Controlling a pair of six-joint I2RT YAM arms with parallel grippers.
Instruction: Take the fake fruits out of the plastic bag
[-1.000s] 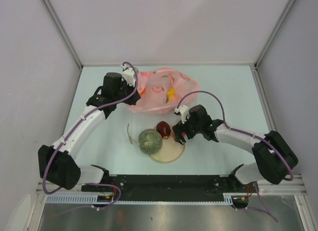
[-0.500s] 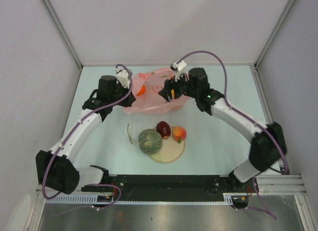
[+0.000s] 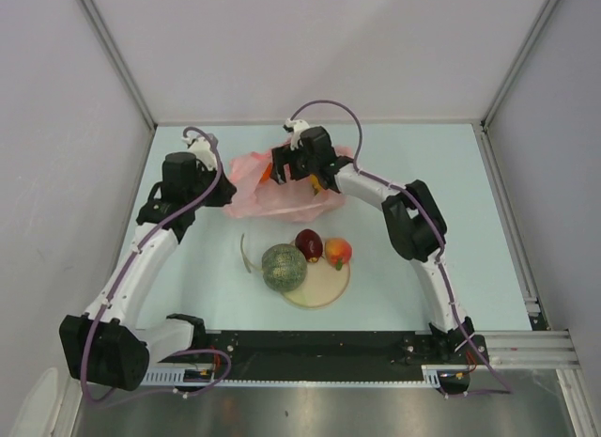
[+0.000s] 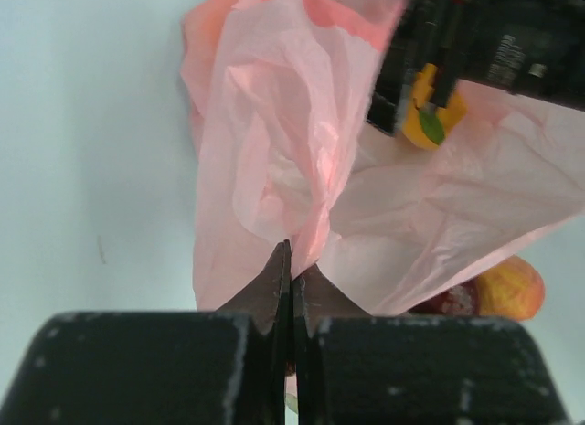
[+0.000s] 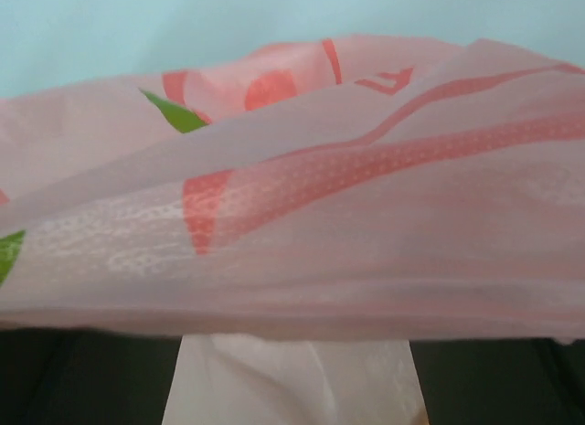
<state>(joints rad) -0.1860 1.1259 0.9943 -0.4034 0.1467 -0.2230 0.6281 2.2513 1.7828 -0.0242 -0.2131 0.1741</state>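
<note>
The pink plastic bag [image 3: 282, 195] lies crumpled at the back of the table. My left gripper [image 3: 223, 186] is shut on a fold of its film at the left edge, as the left wrist view [image 4: 294, 260] shows. My right gripper [image 3: 282, 170] is open, low over the bag top, with film draped across its fingers [image 5: 292, 379]. A yellow fruit [image 4: 430, 116] with a green leaf sits right by the right fingers, and an orange fruit [image 3: 268, 172] shows inside the bag. The netted melon [image 3: 282, 266], the dark red apple [image 3: 308, 242] and a peach-coloured fruit [image 3: 337, 253] rest at the cream plate [image 3: 324, 288].
A thin curved pale strip [image 3: 246, 256] lies left of the melon. The white booth walls stand close to the left, back and right table edges. The right arm's elbow [image 3: 413, 216] hangs to the right of the plate.
My right gripper left the peach-coloured fruit at the plate and swung back and left onto the bag. My left gripper moved left with the bag edge, dragging the bag that way.
</note>
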